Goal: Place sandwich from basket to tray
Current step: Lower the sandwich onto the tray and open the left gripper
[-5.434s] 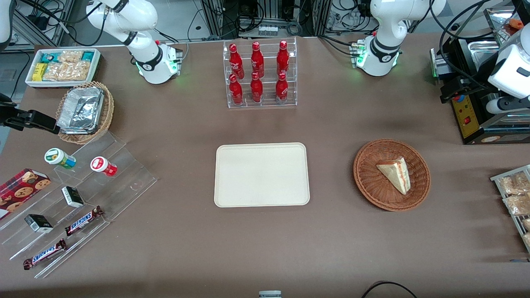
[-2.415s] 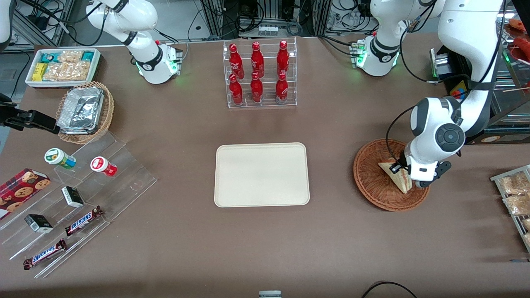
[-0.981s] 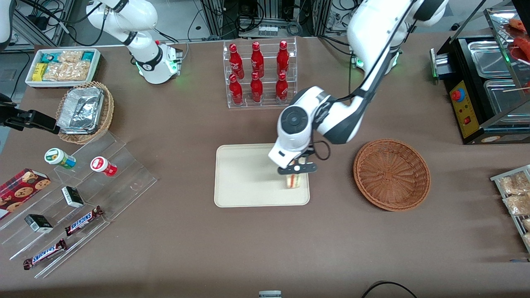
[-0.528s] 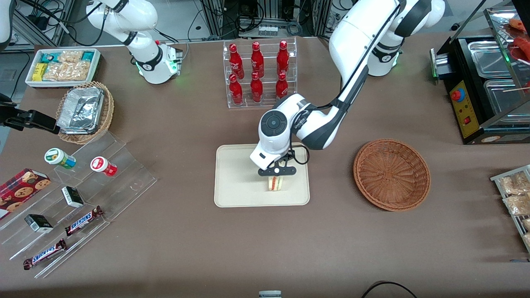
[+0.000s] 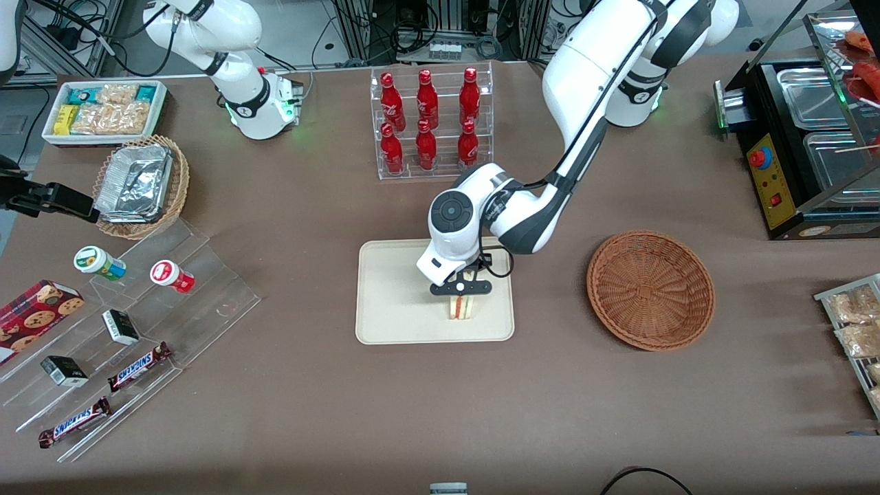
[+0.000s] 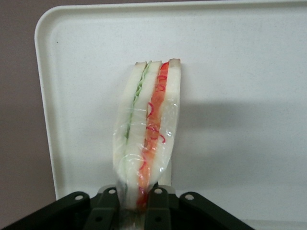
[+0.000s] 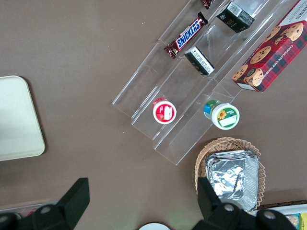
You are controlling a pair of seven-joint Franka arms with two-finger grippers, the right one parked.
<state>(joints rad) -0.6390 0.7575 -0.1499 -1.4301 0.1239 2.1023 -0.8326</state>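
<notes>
**Sandwich held on edge over the tray**

The gripper (image 5: pixel 460 289) hangs above the cream tray (image 5: pixel 392 302), over the part of it nearer the wicker basket (image 5: pixel 650 290). Its two fingers (image 6: pixel 106 211) are clamped on the sandwich (image 5: pixel 462 307), pinching the wedge at one end so that the bread slices stand on edge. In the left wrist view the sandwich (image 6: pixel 146 134) shows pale bread with a green layer and a red layer between the slices, under a clear wrap, and it casts a shadow on the tray (image 6: pixel 249 72) beside it. Whether its lower end touches the tray surface cannot be told.

The reddish-brown basket sits on the brown table (image 5: pixel 440 412) toward the working arm's end, well apart from the tray, with nothing in it. A clear rack of red bottles (image 5: pixel 430 124) stands farther from the front camera than the tray. Toward the parked arm's end lie a tan basket with foil containers (image 5: pixel 141 185) and clear stepped shelves (image 5: pixel 137 330) with snack bars and small cups.
</notes>
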